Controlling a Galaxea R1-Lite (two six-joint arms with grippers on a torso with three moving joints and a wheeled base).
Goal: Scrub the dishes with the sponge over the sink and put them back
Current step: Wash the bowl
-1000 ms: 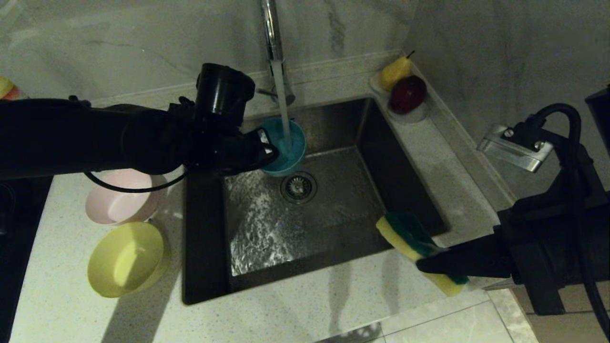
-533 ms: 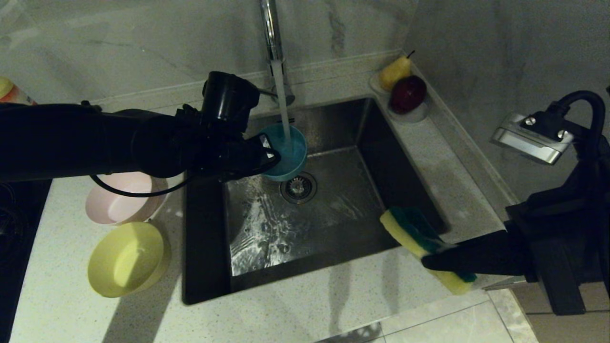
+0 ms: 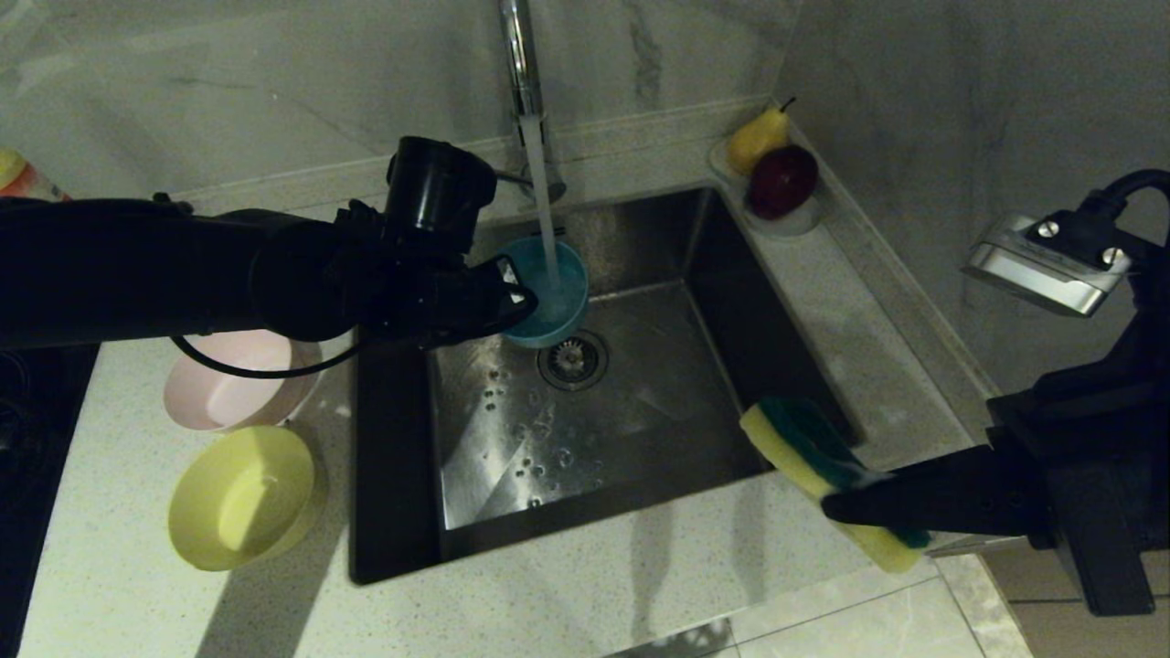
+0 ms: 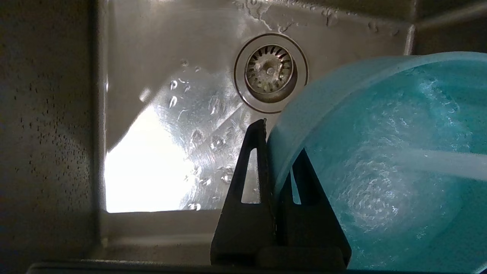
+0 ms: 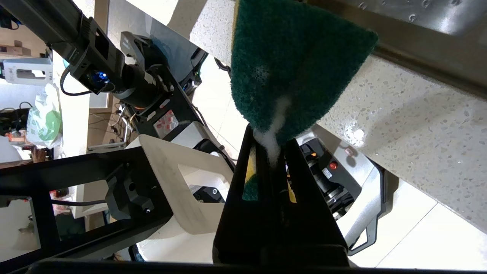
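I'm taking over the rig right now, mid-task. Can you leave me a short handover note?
Left gripper: shut on the rim of the blue bowl, held over the sink under the running tap.
Right gripper: shut on the sponge, at the sink's front right corner, apart from the bowl.
Pink bowl and yellow bowl: on the counter left of the sink.
Done: blue bowl picked up and being rinsed.
Left: return it. Whether any bowl has been scrubbed cannot be told.

The right gripper has kept the sponge at the sink's front right corner. Water sheeting the basin floor (bright earlier) has thinned to scattered droplets.
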